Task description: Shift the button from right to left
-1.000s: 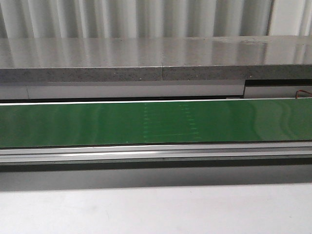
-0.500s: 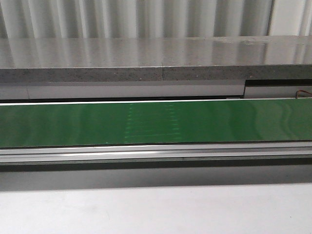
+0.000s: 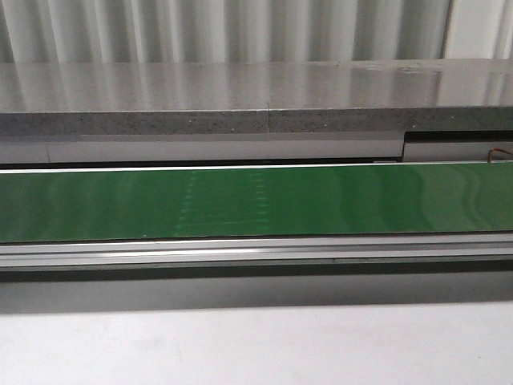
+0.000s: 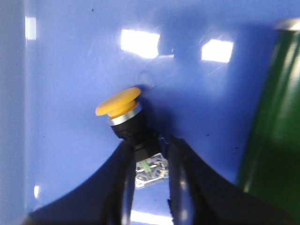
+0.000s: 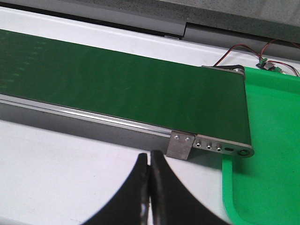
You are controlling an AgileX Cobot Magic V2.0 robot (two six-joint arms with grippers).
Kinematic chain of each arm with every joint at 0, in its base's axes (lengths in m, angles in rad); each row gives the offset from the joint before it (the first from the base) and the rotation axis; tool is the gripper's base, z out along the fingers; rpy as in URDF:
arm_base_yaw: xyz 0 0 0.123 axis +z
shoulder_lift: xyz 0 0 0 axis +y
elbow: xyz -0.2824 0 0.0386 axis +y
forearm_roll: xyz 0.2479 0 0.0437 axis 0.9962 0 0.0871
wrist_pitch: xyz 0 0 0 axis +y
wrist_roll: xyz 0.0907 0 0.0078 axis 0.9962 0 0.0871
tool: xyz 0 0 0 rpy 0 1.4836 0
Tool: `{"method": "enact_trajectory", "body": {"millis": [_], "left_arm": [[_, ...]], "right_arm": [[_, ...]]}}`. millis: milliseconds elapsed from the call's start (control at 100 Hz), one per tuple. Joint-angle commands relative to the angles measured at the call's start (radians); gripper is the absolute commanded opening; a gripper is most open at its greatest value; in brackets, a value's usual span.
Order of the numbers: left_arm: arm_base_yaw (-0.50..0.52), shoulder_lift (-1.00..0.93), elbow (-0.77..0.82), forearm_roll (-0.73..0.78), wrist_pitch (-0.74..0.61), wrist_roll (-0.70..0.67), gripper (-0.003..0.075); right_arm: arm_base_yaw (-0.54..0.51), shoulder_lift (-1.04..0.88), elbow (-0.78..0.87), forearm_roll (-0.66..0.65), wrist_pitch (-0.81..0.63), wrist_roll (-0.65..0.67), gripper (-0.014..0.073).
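Note:
The button (image 4: 118, 101) has a yellow mushroom head, a black collar and a clear contact block. In the left wrist view it sits between my left gripper's (image 4: 149, 154) black fingers, over the floor of a blue tray (image 4: 70, 56). The fingers are closing on the block and collar from both sides, and the head points away from the wrist. My right gripper (image 5: 149, 159) is shut and empty above the white table, just in front of the conveyor's end. Neither gripper nor the button shows in the front view.
A green conveyor belt (image 3: 361, 200) runs across the front view, with a grey stone ledge (image 3: 240, 96) behind it and a white table (image 3: 240, 345) in front. The belt's end (image 5: 225, 140) meets a green tray (image 5: 272, 140). The belt edge (image 4: 276, 117) borders the blue tray.
A faint pale pattern on the green belt has drifted to the left in the front view. Nothing else there has changed.

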Motion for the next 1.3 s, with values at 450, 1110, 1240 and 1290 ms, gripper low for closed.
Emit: {"method": "enact_trajectory", "body": {"millis": [450, 1110, 1240, 1290], "left_arm": [[-0.195, -0.455, 0.199, -0.193, -0.219, -0.002, -0.002], [-0.419, -1.129, 0.672, -0.196, -0.504, -0.002, -0.002], [-0.419, -1.287, 0.745, -0.196, -0.509, -0.002, -0.002], [-0.419, -1.341, 0.769, -0.196, -0.515, -0.002, -0.002]], "right_arm": [[0.001, 0.012, -0.021, 0.005, -0.076, -0.01, -0.0066], [0.001, 0.012, -0.021, 0.005, -0.076, -0.01, -0.0066], [0.001, 0.012, -0.021, 0.005, -0.076, -0.01, -0.0066], [0.001, 0.012, -0.021, 0.005, -0.076, -0.01, -0.0066]]}}
